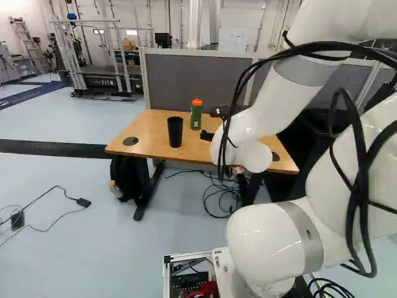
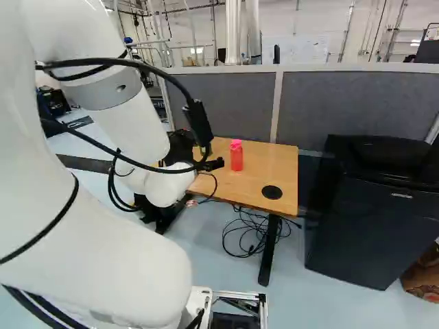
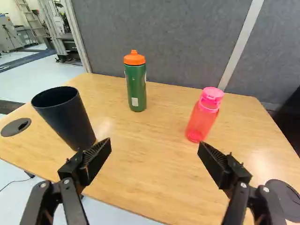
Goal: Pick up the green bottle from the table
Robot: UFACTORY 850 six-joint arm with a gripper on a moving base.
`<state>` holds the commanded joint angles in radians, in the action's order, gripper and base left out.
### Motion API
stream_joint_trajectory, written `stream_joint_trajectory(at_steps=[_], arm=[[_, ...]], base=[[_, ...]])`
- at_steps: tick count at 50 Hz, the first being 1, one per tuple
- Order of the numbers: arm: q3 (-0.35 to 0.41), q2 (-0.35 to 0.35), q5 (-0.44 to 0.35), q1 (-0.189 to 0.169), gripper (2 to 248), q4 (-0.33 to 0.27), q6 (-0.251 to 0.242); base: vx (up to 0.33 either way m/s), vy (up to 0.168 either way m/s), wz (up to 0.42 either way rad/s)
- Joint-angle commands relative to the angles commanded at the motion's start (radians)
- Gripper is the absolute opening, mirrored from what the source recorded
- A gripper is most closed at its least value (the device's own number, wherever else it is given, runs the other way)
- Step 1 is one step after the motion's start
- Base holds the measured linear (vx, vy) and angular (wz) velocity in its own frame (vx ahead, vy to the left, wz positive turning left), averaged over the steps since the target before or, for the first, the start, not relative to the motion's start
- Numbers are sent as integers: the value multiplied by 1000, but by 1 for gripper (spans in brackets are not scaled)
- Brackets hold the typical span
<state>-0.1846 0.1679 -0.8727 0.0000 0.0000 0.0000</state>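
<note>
Green bottle [image 3: 136, 89]: upright on table [image 3: 150, 164] | gripper [image 2: 212, 164]: fingers [image 3: 96, 161] spread wide (pink bottle [image 3: 203, 115] nearer)

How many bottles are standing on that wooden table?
2. The green bottle, orange-capped, stands near the grey divider, between the black cup and the pink bottle. The pink one stands on the side away from the cup.

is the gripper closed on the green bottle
No, the gripper is open, and the green bottle stands ahead of it on the table.
</note>
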Motion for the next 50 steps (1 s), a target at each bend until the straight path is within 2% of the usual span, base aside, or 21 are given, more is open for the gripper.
stream_joint_trajectory(at_steps=[19,50], arm=[[-83,-89,0,6,247,0,0],[-250,-252,0,46,247,0,0]], base=[[0,0,0],[0,0,0]])
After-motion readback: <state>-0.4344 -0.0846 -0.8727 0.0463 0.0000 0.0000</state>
